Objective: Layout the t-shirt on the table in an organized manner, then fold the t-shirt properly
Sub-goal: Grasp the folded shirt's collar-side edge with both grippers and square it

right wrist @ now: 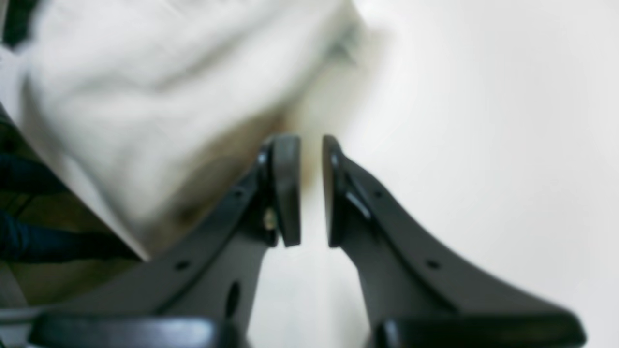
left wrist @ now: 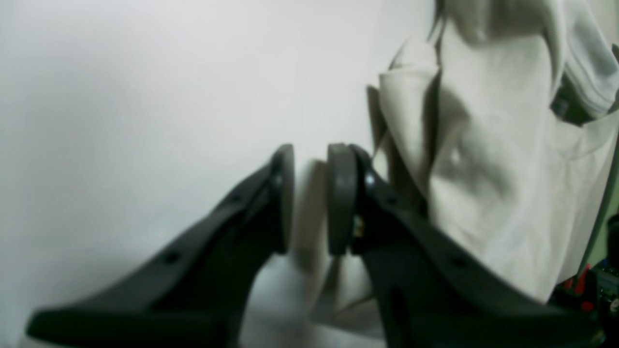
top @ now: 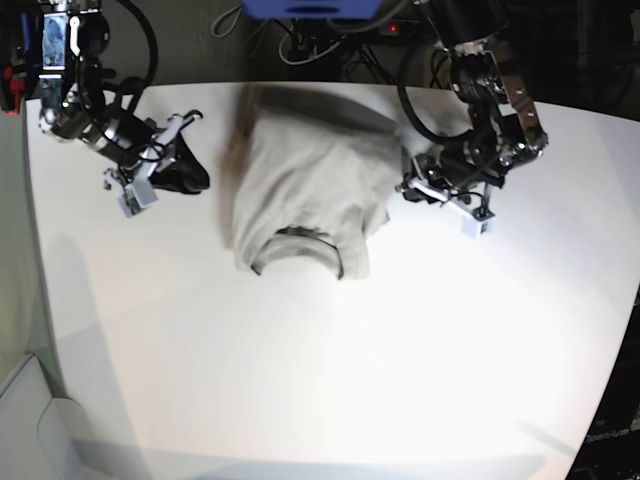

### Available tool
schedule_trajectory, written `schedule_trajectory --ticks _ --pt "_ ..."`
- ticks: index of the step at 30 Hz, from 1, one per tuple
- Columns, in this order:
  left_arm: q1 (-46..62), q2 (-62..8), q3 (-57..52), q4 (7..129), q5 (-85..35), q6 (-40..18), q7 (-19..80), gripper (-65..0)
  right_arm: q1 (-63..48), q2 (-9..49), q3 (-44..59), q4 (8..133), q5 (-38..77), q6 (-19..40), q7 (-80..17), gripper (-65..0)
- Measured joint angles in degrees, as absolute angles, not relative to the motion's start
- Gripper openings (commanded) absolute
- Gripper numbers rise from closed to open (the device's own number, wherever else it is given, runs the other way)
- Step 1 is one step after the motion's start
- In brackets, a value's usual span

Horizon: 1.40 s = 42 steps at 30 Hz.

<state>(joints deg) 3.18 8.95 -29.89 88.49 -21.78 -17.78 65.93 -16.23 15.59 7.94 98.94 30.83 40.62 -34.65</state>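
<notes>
Both claws off the shirt, side folds half done

The left claw [left wrist: 309, 198] and right claw [right wrist: 311, 191] each stand a narrow gap apart, gripping nothing, flanking the t-shirt [top: 305, 190], which lies mid-table [top: 330, 380] near the far edge, collar [top: 297, 234] toward the camera, sides tucked in. Best next move, I judge: pinch both far corners together and bring them evenly toward the collar, keeping edges aligned.

- We see the t-shirt [top: 305, 185] lying on the table [top: 330, 380], toward its far edge.
- The left gripper [top: 408, 187] sits just beside its right side; the right gripper [top: 190, 180] near its left.
</notes>
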Motion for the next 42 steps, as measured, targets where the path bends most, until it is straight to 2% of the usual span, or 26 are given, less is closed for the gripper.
schedule_trajectory --ticks 3,6,13,21,28,38,42 --pt "4.5 8.5 -27.0 88.7 -22.3 -17.8 65.1 -52.8 -16.0 13.7 8.0 101.0 31.0 40.5 -35.4 -57.3" --pt "6.0 8.8 -23.6 89.3 -22.7 -17.8 65.1 -52.8 -14.1 10.9 7.9 101.1 30.5 40.7 -41.2 -57.3" --pt "9.1 9.1 -23.1 89.8 -25.0 -18.3 64.2 -52.8 -10.8 3.1 6.8 101.2 30.5 40.6 -49.0 -57.3" --pt "13.3 9.1 -23.0 95.4 -23.1 -18.3 65.9 -52.8 -8.6 0.7 -2.3 101.2 30.6 40.6 -49.9 -57.3" --pt "13.9 8.9 -21.5 96.8 -22.5 -18.3 67.6 -52.8 -8.1 0.3 -9.6 98.0 30.8 40.6 -48.4 -57.3" --pt "13.4 8.9 -21.5 96.8 -22.3 -18.3 68.6 -52.8 -5.6 2.3 -9.4 82.8 31.0 40.6 -39.2 -57.3" --pt "13.5 8.9 -21.7 96.8 -22.3 -18.2 68.6 -52.8 -5.7 3.3 -10.9 76.1 32.5 40.5 -31.8 -57.3"
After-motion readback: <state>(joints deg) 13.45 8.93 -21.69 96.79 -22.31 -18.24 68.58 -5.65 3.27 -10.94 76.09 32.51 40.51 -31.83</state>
